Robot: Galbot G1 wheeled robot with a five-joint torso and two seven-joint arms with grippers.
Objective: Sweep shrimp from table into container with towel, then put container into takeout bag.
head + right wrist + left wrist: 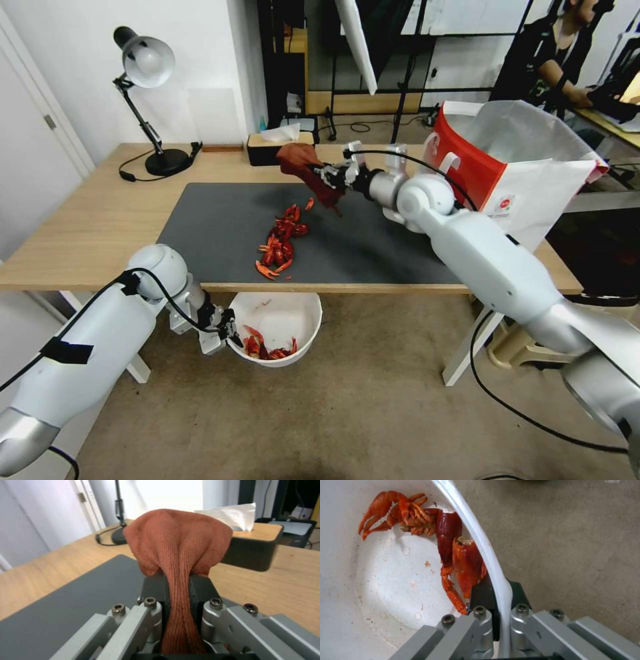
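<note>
shrimp point(280, 243) lie in a line on the counter point(100, 220), running toward the container point(277, 327) below its edge, left gripper point(230, 331) fingers clamped on its rim; right gripper point(330, 177) fingers pinch the towel point(303, 167) beyond the line's far end

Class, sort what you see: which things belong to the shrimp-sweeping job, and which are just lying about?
Job: shrimp, towel in right gripper, container held by left gripper, takeout bag, table.
Lying about: desk lamp, tissue box.
</note>
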